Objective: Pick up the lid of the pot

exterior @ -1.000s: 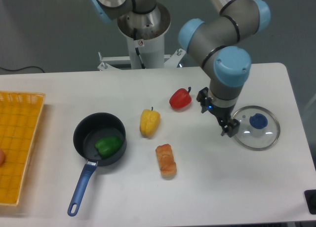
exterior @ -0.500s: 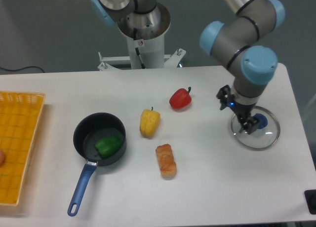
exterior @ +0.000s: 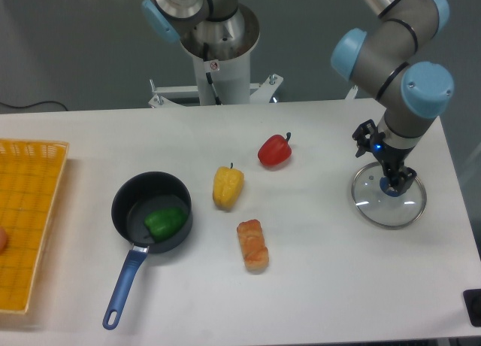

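pan (exterior: 139, 199), black with a blue handle (exterior: 126, 287), sits at left, a green pepper (exterior: 165, 224) inside. yellow-orange crate (exterior: 34, 210) at the left edge holds a cut-off reddish thing (exterior: 2, 239). part of the arm (exterior: 180, 0) shows at the far side; the gripper (exterior: 382, 161) slants down at right, fingers spread wide, gripping nothing, over the far part of the clear pot lid (exterior: 374, 210), which lies on the table (exterior: 323, 293), blue knob (exterior: 391, 186) up.

Arm (exterior: 176, 0): grey, rounded casing; several blue caps (exterior: 152, 13) (seen nearly edge-on); dark joint band (exterior: 204, 1). Gripper (exterior: 383, 162): two-fingered.
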